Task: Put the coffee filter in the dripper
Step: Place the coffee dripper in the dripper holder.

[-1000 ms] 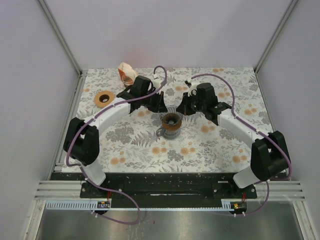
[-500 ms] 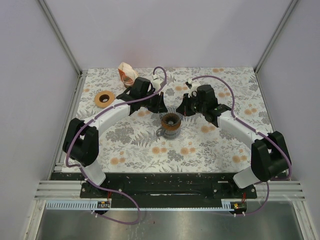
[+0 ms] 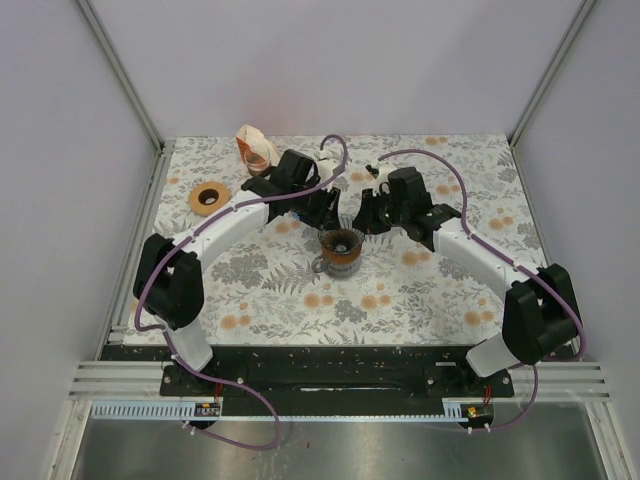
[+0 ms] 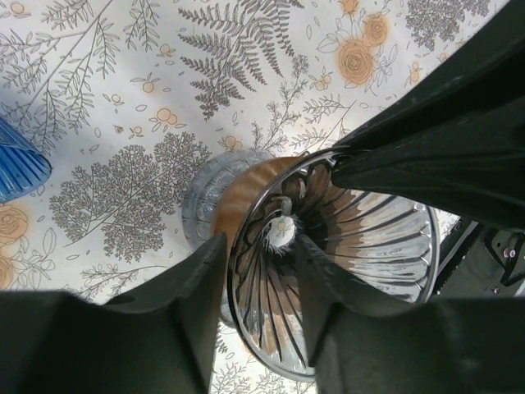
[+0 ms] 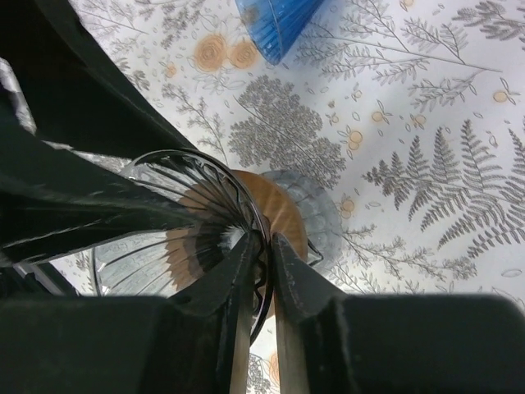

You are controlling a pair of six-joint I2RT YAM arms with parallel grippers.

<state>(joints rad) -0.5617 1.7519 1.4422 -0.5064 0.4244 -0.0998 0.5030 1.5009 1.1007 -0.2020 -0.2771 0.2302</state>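
**Q:** Two items to report: progress first, then hand pose.

**A:** Progress judged early. Found no coffee filter inside the dripper (image 3: pixel 342 245), only bare ribbed glass in both wrist views. Cannot identify the filter for certain; possibly the white-and-orange bundle (image 3: pixel 255 148) lying beyond and to the left of the left hand (image 4: pixel 261 245), in neither grasp. Left to do: fetch the filter, then seat it in the cone.

**Q:** Confirm dripper location and grip.

**A:** Located directly between the two hands, standing upright on the desk (image 3: pixel 420 290).
- Right hand (image 5: pixel 264 240): almost together, slightly open around the dripper rim.
- Left hand: slightly spread, straddling the rim on the opposite side. Cannot confirm contact.
- Both arms: reaching forward, elbows out, wrists angled down toward the cone.
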